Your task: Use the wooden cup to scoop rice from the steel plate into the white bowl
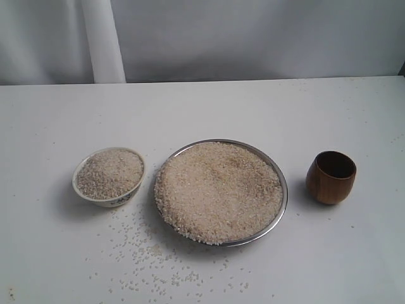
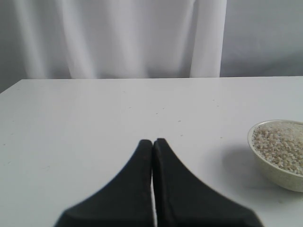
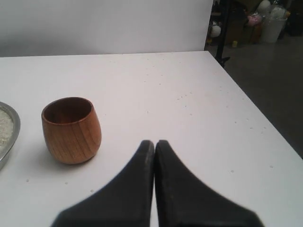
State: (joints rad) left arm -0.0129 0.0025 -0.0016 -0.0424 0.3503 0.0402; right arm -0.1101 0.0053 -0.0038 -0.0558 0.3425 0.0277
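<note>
Both the left gripper (image 2: 152, 141) and right gripper (image 3: 154, 142) are closed and empty, while the wooden cup (image 1: 331, 178), upright near the steel plate (image 1: 285, 190), looks light, rigid and slick, best gripped across its belly.

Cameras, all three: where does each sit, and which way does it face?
Exterior view: off the arms, looking down on white bowl, steel plate and wooden cup; no robot part shows.
Left wrist view: on the left arm, looking over the shut left claw across the table.
Right wrist view: on the right arm, over the shut right claw.
Shared: bowl, exterior and left; cup, exterior and right.
</note>
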